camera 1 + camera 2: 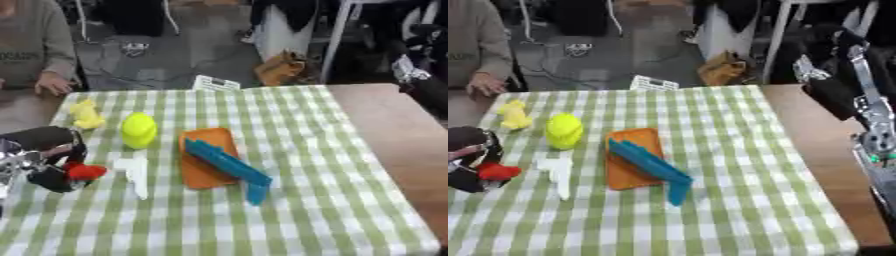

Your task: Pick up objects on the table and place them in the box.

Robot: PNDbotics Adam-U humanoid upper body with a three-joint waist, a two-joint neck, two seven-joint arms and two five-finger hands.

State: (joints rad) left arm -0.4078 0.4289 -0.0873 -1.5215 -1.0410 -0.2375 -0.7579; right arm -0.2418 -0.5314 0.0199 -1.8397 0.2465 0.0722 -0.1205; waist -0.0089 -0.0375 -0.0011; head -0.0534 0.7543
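Observation:
My left hand is at the table's left edge, black, its fingers curled round a small red thing. Just right of it lies a white piece. Beyond that stands a lime-yellow rounded toy, and a smaller pale yellow toy sits near the far left corner. A flat orange tray lies mid-table with a long blue piece slanting across it and over its near right corner. My right arm shows, at the right edge; its hand is in view.
A green-and-white checked cloth covers the table, with bare brown wood to its right. A white card stands at the far edge. A person's hand rests by the far left corner. A brown bag sits on the floor behind.

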